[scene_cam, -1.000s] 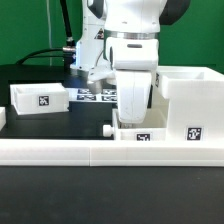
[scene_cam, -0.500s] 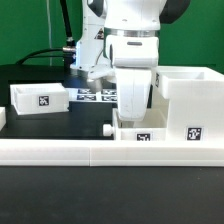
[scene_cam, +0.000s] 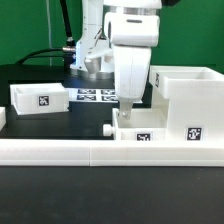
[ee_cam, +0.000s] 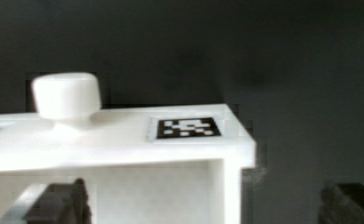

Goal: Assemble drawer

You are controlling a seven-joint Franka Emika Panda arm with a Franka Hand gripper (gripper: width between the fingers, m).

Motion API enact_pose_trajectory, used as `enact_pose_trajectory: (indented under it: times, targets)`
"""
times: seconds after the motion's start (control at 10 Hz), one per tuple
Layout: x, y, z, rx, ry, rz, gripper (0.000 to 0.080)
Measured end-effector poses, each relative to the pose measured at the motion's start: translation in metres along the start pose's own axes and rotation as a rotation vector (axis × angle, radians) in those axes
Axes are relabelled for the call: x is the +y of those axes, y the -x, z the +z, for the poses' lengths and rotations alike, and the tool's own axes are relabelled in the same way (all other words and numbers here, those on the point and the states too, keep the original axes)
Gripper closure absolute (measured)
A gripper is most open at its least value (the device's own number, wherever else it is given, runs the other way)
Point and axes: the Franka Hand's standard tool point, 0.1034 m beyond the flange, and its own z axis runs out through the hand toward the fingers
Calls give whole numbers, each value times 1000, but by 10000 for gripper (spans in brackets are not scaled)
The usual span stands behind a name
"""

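Observation:
The drawer's tall open-fronted box (scene_cam: 186, 98) stands at the exterior view's right, a tag on its front. One shallow tray (scene_cam: 140, 132) lies just left of it against the front rail. In the wrist view this tray (ee_cam: 143, 150) shows a white knob (ee_cam: 65, 96) and a square tag (ee_cam: 191, 127). My gripper (scene_cam: 127, 106) hangs just above this tray. It is open in the wrist view (ee_cam: 200, 205), its dark fingertips (ee_cam: 54, 203) wide apart on either side of the tray's end. The second tray (scene_cam: 40, 97) lies at the exterior view's left.
The long low white border rail (scene_cam: 100, 152) runs across the front. The marker board (scene_cam: 95, 95) lies behind the gripper on the black table. A green backdrop and cables stand at the back.
The arm has risen, uncovering more of the tray under it. The trays and the box have not moved.

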Motion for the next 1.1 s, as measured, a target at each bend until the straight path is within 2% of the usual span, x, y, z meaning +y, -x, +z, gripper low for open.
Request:
enact_pose_trajectory:
  times: [0.2, 0.3, 0.4, 0.6, 0.8, 1.0, 1.1]
  targets:
    - [4, 10, -17, -8, 8, 2, 151]
    - [5, 20, -19, -9, 10, -27, 151]
    - [5, 30, -18, -9, 8, -27, 151]
    - [5, 32, -17, -5, 8, -30, 151]
    - [7, 52, -5, 59, -2, -39, 151]
    - [21, 73, 3, 154, 7, -60, 151]
    - [27, 78, 6, 180, 8, -63, 151]
